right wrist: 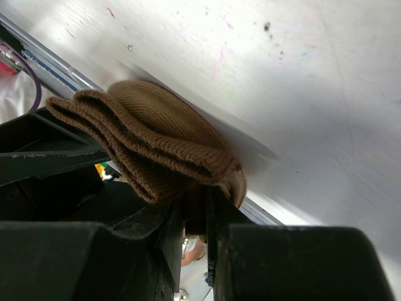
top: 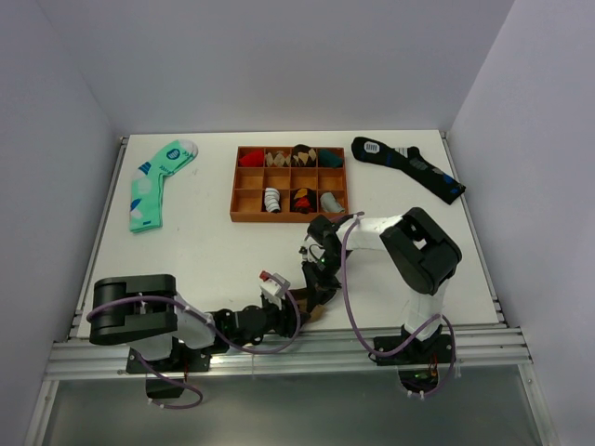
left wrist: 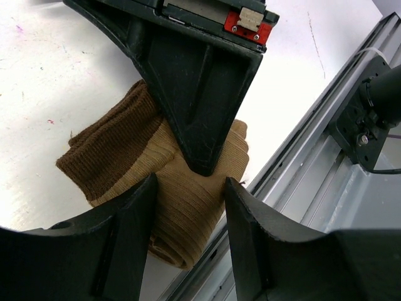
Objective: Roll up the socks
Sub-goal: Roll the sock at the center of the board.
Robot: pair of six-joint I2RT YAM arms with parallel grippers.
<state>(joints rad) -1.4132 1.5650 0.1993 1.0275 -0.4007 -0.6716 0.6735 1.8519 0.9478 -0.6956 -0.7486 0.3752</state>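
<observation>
The socks [left wrist: 182, 207] lie folded at the near edge of the bench [top: 214, 251], beside the rail [left wrist: 294, 163]. By the look they are light, limp knit that slumps unless pinned, best pinched across the thick layers mid-bundle. Their long axis slants, darker cuffs away from the rail, folded end toward it. The right claw [right wrist: 195, 204] is nipped almost closed on the fabric; the left claw [left wrist: 190, 188] gapes half open astride them.

Bright even overhead light glares off the white matte tabletop [left wrist: 37, 75] in the left wrist view, throws soft shadow beside the folded tan-brown knit socks [right wrist: 163, 132], near foreground blurry.
</observation>
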